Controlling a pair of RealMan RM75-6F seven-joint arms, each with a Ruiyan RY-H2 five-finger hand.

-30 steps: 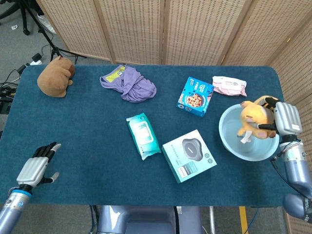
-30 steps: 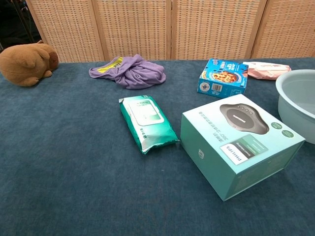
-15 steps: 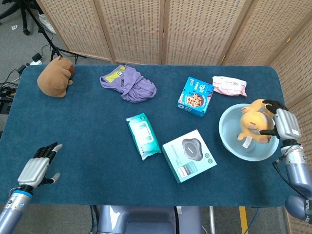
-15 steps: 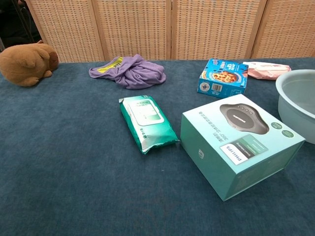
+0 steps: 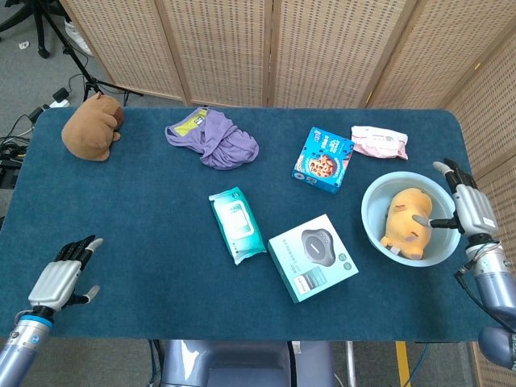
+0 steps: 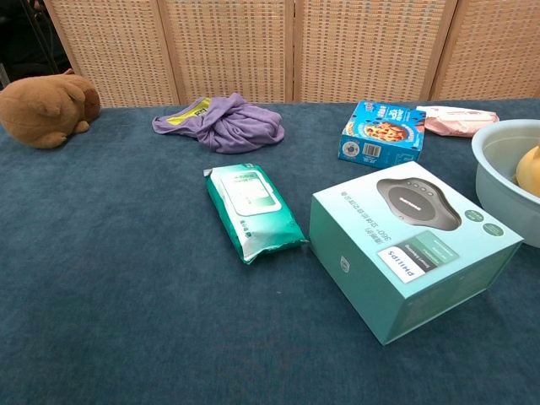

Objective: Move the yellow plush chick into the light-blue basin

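Observation:
The yellow plush chick (image 5: 406, 222) lies inside the light-blue basin (image 5: 372, 210) at the table's right side. In the chest view only a yellow edge of the chick (image 6: 529, 170) shows above the basin's wall (image 6: 503, 186). My right hand (image 5: 463, 205) hovers just right of the basin with its fingers spread and nothing in them. My left hand (image 5: 60, 276) hovers open near the front left corner of the table, far from the basin.
A teal Philips box (image 5: 313, 256) sits left of the basin, with a wipes pack (image 5: 236, 224) further left. A blue snack box (image 5: 322, 159), a pink pack (image 5: 379, 142), a purple cloth (image 5: 214, 139) and a brown plush (image 5: 91, 126) lie along the back.
My right hand has let go of the chick, which dropped from above the rim into the basin. The hand moved down a little. The left hand has not moved.

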